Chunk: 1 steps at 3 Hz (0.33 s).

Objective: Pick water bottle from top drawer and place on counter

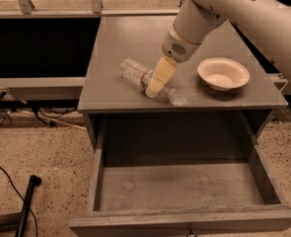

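The water bottle (134, 72) lies slantwise at the front of the counter (130, 38), its red-and-white label by my finger and its far end near the front edge. My gripper (157, 84) reaches down from the white arm at the upper right and is open over the bottle's middle. One beige finger (161, 75) covers part of the bottle; the other is hidden behind it. The bottle looks to be at or just above the counter top. The top drawer (179, 186) stands pulled out below, its grey floor bare.
A white bowl (223, 74) sits on the counter right of the gripper. A dark open shelf (41, 46) lies left of the cabinet. Cables and a black bar (26, 201) lie on the speckled floor at the lower left.
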{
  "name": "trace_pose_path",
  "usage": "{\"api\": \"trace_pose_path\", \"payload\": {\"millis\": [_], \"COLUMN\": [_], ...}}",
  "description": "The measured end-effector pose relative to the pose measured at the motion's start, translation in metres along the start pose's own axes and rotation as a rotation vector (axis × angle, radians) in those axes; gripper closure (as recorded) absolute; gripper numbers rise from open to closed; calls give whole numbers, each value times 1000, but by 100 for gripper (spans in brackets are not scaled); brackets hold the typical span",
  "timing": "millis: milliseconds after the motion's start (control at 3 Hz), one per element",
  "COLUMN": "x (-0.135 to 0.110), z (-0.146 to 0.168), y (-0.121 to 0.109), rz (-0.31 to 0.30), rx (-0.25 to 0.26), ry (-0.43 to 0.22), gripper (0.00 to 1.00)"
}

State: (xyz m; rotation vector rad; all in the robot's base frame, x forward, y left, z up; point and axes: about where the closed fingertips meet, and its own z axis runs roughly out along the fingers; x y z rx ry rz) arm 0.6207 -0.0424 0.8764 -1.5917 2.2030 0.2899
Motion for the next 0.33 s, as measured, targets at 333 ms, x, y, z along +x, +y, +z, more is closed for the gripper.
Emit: {"api": "trace_pose_path", "payload": {"millis": [333], "x": [-15], "z": [-40], "y": [7], "rz": [-30], "rx": [103], "ry": [-2], "gripper": [0]}}
